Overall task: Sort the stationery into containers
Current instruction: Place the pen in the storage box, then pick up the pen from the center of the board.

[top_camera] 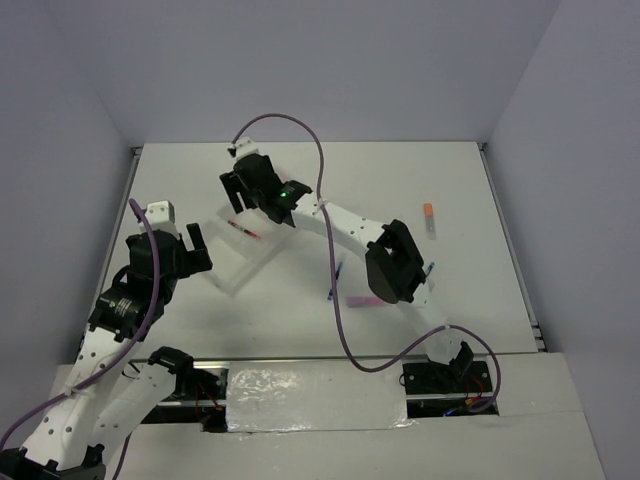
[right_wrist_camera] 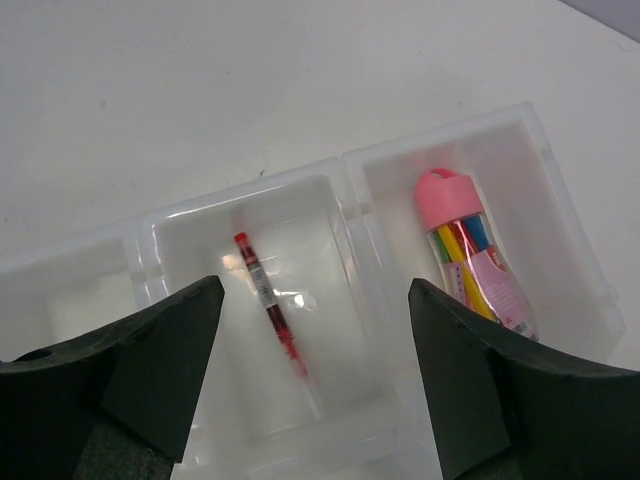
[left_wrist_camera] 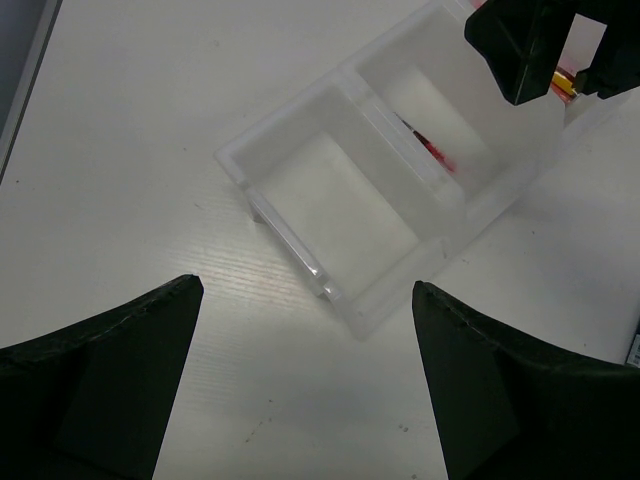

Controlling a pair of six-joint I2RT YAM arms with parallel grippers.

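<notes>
The translucent three-compartment tray [top_camera: 232,280] lies at the table's left centre. A red pen [right_wrist_camera: 270,305] lies in its middle compartment, also visible in the top view [top_camera: 243,230] and the left wrist view [left_wrist_camera: 430,148]. A pink-capped cylinder [right_wrist_camera: 470,255] of coloured sticks lies in the far end compartment. The near end compartment [left_wrist_camera: 330,200] holds nothing. My right gripper [right_wrist_camera: 315,290] hangs open and empty above the middle compartment [top_camera: 240,192]. My left gripper [left_wrist_camera: 307,285] is open and empty, just off the tray's near corner [top_camera: 200,247].
On the table right of the tray lie a thin blue pen [top_camera: 336,280], a purple bar [top_camera: 360,301], an orange-tipped grey piece [top_camera: 430,218] and a small blue item [top_camera: 431,270], partly hidden by the right arm. The right arm [top_camera: 390,260] stretches across the middle.
</notes>
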